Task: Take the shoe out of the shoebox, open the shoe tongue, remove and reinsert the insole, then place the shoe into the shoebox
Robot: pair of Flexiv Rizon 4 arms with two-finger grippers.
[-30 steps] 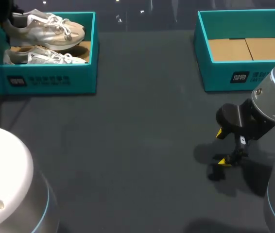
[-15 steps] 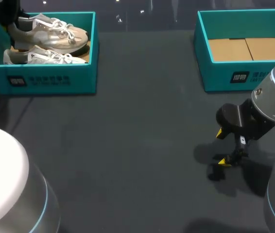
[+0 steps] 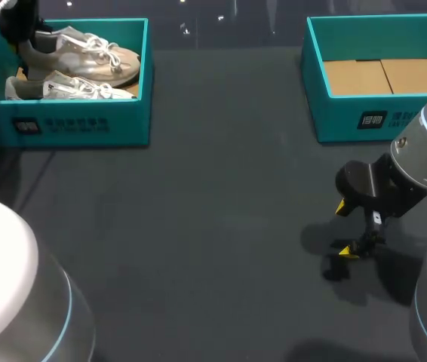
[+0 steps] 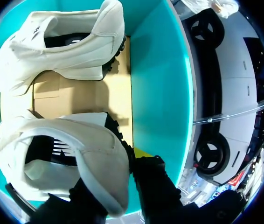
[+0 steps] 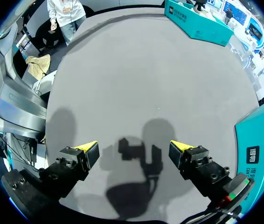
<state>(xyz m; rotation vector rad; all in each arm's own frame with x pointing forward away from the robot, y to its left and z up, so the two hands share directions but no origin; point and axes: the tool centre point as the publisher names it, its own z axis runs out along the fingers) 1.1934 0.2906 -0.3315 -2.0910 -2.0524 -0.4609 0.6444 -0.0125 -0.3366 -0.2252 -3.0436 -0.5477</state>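
Head view: in the upper left of the frame, the left gripper (image 3: 22, 24) is clamped on the heel of a white lace-up sneaker (image 3: 89, 59), raised inside a teal cardboard shoebox (image 3: 78, 124) above a second white sneaker (image 3: 70, 89). A second teal shoebox (image 3: 364, 117) sits at upper right. At lower right, the right gripper (image 3: 347, 228) hangs over the dark grey table (image 3: 213, 226), fingers apart.

Left wrist view: the sneaker's heel sits pinched between the gripper's fingers.

Right wrist view: the yellow-tipped fingers (image 5: 89, 150) stand wide apart above bare table.

Left pincer (image 4: 115, 182) far back, clamped on the shoe (image 4: 71, 149) heel — right pincer (image 5: 134, 149) low, spread wide, tips down.
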